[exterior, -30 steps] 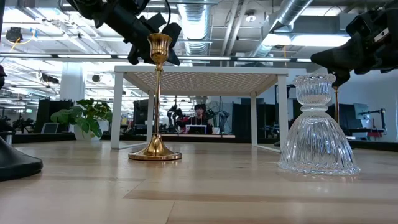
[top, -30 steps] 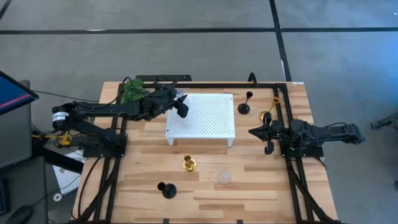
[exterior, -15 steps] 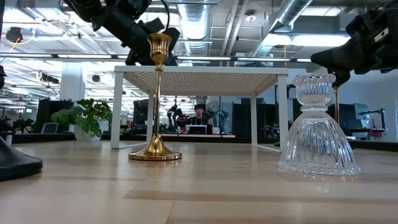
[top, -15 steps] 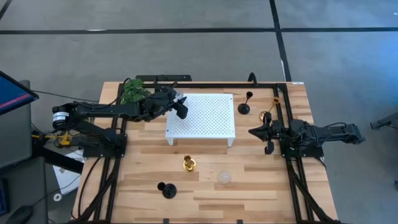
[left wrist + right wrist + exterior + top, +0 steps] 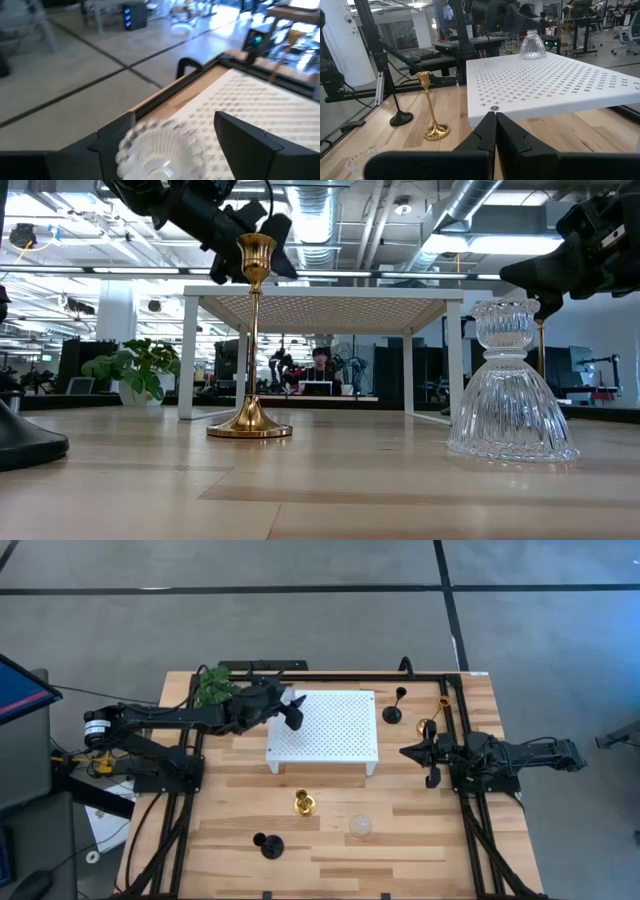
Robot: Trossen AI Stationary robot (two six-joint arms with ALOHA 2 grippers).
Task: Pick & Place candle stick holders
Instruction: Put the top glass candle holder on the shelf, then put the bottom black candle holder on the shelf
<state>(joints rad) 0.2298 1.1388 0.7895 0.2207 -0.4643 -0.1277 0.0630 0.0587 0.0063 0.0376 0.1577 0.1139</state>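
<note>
A clear glass holder (image 5: pixel 150 150) stands on the far left corner of the white perforated platform (image 5: pixel 325 730); it also shows in the right wrist view (image 5: pixel 532 45). My left gripper (image 5: pixel 296 712) is open, and its fingers stand on either side of that holder. On the near table stand a gold holder (image 5: pixel 304 803), a second clear glass holder (image 5: pixel 360 827) and a black holder (image 5: pixel 267 845). Another black holder (image 5: pixel 393 712) and a gold holder (image 5: pixel 432 725) are at the far right. My right gripper (image 5: pixel 407 752) is shut and empty, to the right of the platform.
A green leafy plant (image 5: pixel 213 688) sits at the table's far left corner, behind my left arm. The platform stands on legs with open room under it. Black frame rails run along the table's left, right and far edges. Bare wood lies between the near holders.
My left gripper's fingers have spread apart over the platform's far left corner. The clear glass holder stands on the platform between them.
</note>
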